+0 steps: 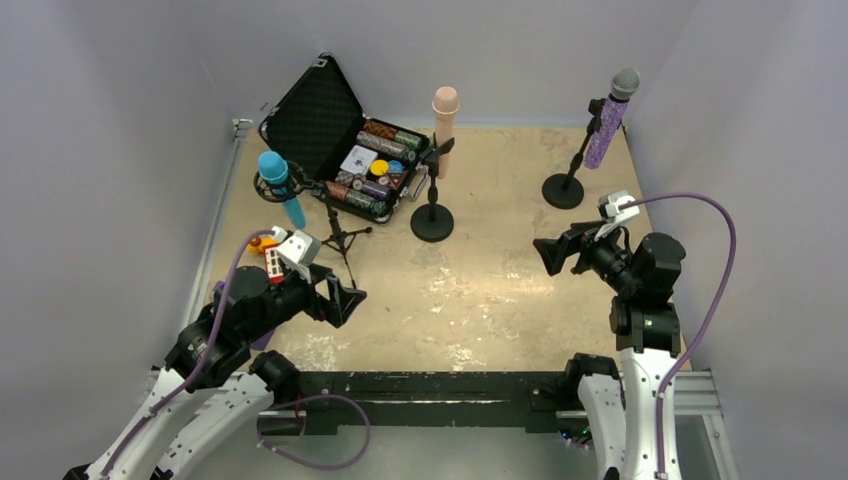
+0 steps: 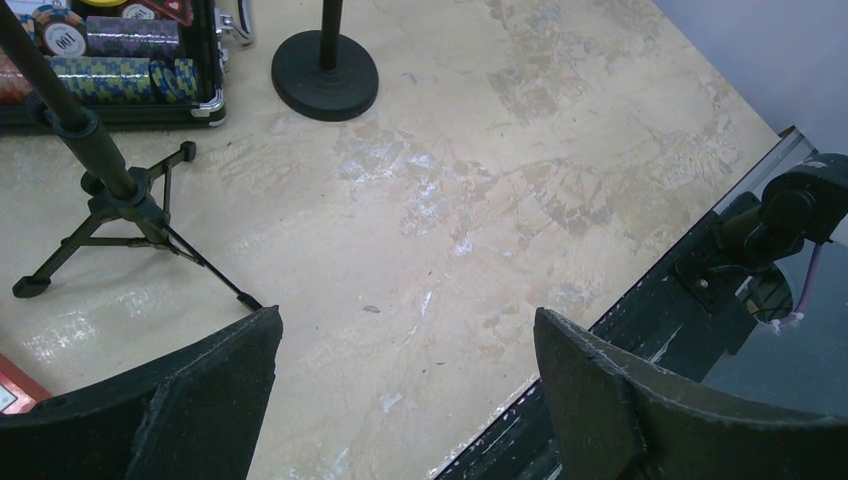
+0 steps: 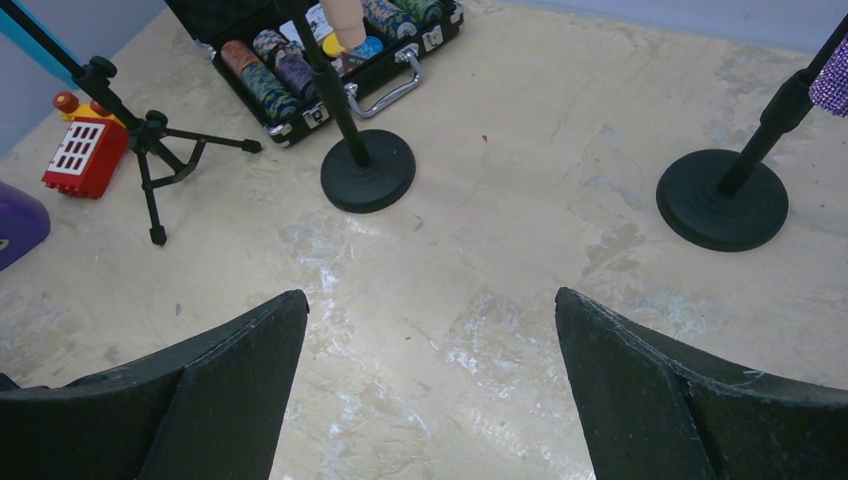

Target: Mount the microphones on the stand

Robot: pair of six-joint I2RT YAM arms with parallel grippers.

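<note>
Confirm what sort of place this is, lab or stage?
Most likely a lab robot test cell, not a stage: plain grey walls box in a scuffed tan tabletop, a black mounting rail spans its near edge, and small black microphone stands sit beside an open black case of poker chips.

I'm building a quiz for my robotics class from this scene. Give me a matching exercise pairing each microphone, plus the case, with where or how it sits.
Things:
1. blue microphone
2. peach-pink microphone
3. purple microphone
4. chip case

Places or states:
A. on the right round-base stand
B. lid open, on the table
C. on the tripod stand
D. on the middle round-base stand

Pairs: 1-C, 2-D, 3-A, 4-B
</note>
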